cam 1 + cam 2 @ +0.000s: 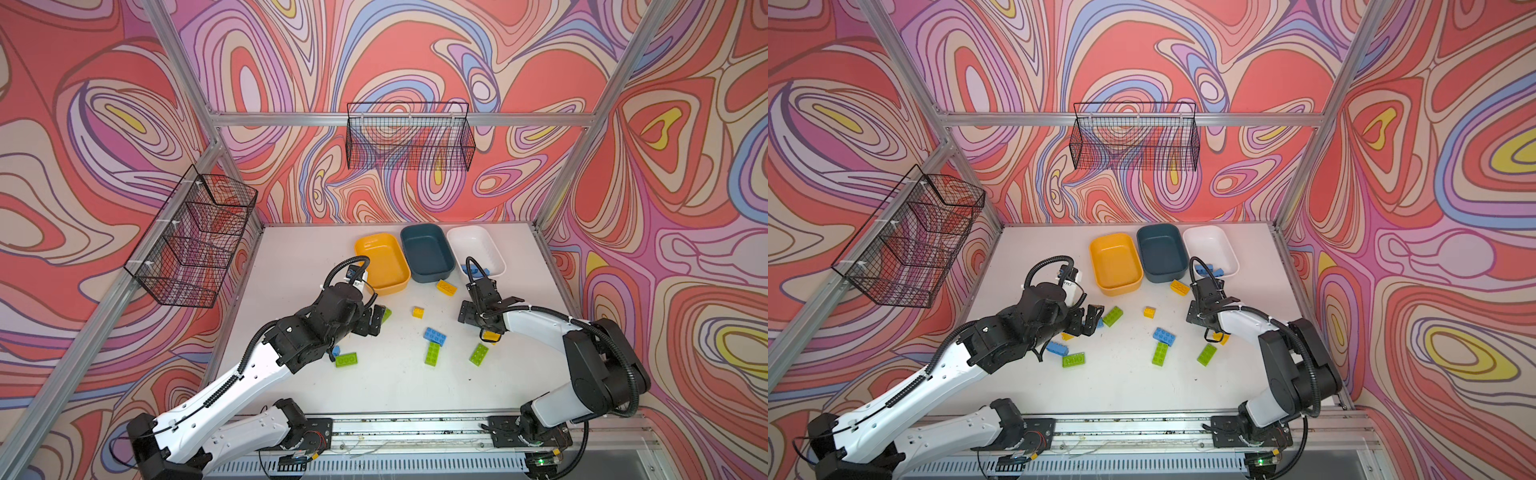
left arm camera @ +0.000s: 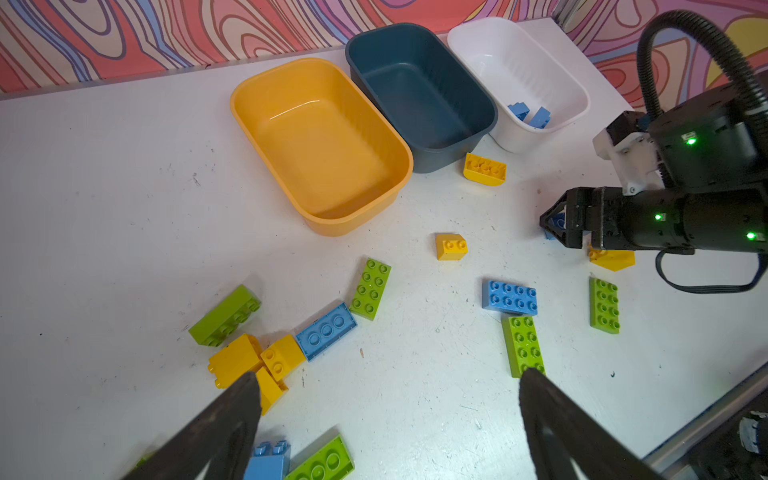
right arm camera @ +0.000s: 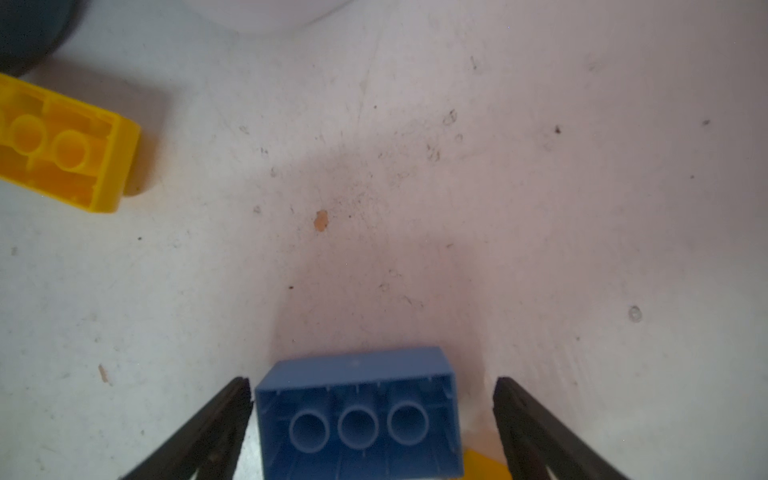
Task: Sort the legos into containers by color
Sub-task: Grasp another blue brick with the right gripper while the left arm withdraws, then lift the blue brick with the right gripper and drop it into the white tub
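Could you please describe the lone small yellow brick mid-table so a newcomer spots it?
At the table's far edge sit the yellow bin and dark blue bin. Just in front of where they meet lies the small yellow brick, touching nothing. It is stubbier than the rounded yellow brick beside the bins.

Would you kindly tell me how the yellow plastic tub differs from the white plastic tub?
The yellow plastic tub is empty; the white plastic tub holds blue bricks. In both top views the yellow one stands left of the dark teal tub, the white one right. Both are rounded rectangular tubs.
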Motion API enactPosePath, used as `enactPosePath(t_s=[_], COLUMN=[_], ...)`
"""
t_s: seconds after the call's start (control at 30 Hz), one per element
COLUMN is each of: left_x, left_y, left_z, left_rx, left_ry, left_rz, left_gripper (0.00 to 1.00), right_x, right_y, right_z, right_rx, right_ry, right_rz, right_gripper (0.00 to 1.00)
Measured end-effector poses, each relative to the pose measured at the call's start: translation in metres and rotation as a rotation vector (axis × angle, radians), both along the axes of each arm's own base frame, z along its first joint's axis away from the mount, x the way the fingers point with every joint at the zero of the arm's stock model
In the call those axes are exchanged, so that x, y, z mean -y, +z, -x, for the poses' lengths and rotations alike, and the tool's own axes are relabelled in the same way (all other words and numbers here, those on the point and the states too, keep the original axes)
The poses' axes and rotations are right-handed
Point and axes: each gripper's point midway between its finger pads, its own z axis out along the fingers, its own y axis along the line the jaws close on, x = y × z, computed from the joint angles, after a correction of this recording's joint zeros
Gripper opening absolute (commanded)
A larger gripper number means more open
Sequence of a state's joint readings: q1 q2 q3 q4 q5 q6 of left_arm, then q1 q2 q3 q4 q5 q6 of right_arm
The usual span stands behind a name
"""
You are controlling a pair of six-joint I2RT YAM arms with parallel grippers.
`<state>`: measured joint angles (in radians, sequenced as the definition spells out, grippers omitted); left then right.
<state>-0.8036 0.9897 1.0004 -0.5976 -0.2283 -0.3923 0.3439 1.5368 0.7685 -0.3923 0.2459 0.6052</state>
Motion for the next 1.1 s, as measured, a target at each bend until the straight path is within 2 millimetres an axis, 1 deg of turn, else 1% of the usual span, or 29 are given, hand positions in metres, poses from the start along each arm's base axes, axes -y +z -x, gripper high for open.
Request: enactPosePath(t_s=[0.1,0.27,0.5,0.63,0.77,0.9,0.97,1.1], left_x=[0.000,0.000,0.000,0.000,0.000,0.000,0.001,0.003], left_y=[0.000,0.000,-0.002,-0.003,-0.003,-0.003,-0.004,-0.010], left_z=[0.000,0.000,0.001,0.001,0.001,0.001,0.001,0.002], left_rx=[0.000,-0.001,-0.004,-0.006,-0.006,-0.008,-0.012,-0.031], left_ry=[-0.001,-0.002,-0.002,-0.002,-0.002,-0.003,-0.005,-0.011], left_rz=[0.001,0.002,0.000,-0.002,-0.002,-0.002,-0.001,0.000], left_gripper=[0.96,0.96,0.96,0.96,0.96,0.96,0.96,0.95], right_x=[-0.001,-0.001,-0.008,-0.010,-0.010,-0.014,-0.018,-0.030], right_y=[-0.001,-0.010,-0.009,-0.009,-0.007,0.009,0.023,0.061], right_z=[-0.002,-0.001,-0.006,-0.006,-0.006,-0.014,-0.022,-0.044], right_rx=[0.006,-0.016,-0.015,-0.015,-0.020,0.002,0.030,0.101], right_ry=[-0.003,0.003,0.032,0.038,0.041,0.054,0.063,0.091], right_rz=[-0.004,0.012,0.019,0.019,0.021,0.014,0.003,-0.031], right_gripper=[0.87,0.80,0.61,0.57,0.57,0.57,0.57,0.57])
